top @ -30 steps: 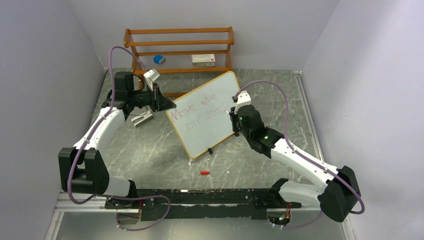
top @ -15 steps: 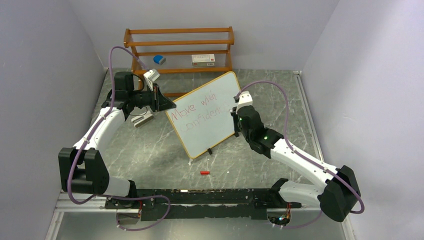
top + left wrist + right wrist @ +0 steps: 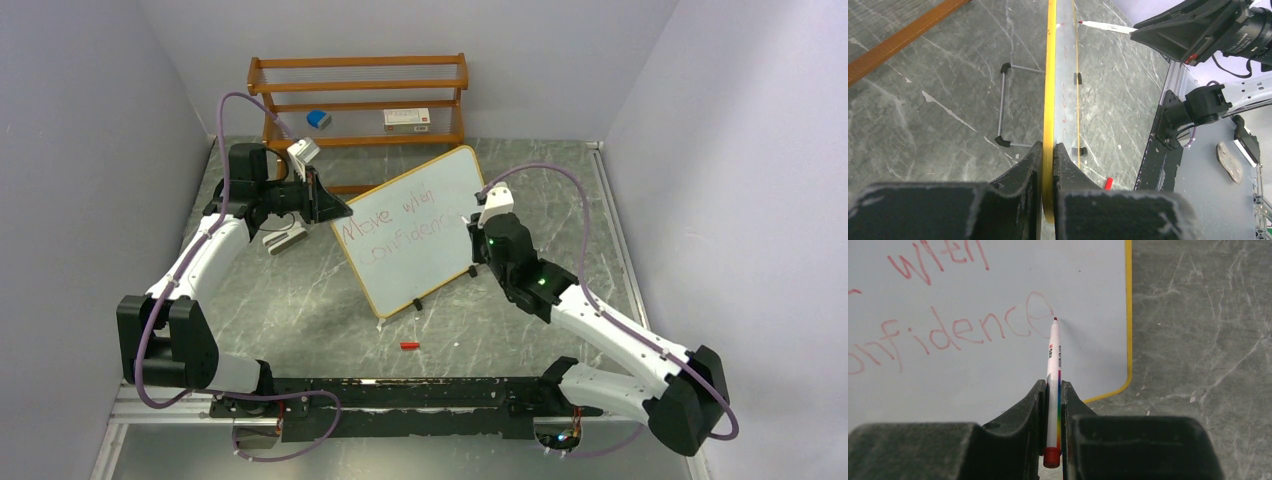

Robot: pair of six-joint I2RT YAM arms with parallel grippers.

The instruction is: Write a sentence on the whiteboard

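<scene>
Whiteboard (image 3: 415,235): stands tilted at the centre of the overhead frame, on the grey tabletop (image 3: 300,290), below the wooden rack (image 3: 358,90).

Change over the last second: the right hand (image 3: 1053,387) has drifted toward lower right, and the final "e" of "confidence" is now drawn. The red text reads "Move with confidence", so I judge the sentence essentially complete.

The right hand is clamped on the marker (image 3: 1053,355), whose tip is at that last letter. The left hand (image 3: 1048,150) pinches the board's yellow frame at its left corner.

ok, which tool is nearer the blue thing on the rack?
Left. Left tool clamps the whiteboard near the blue thing; right tool, holding the marker, is across the board.
</scene>
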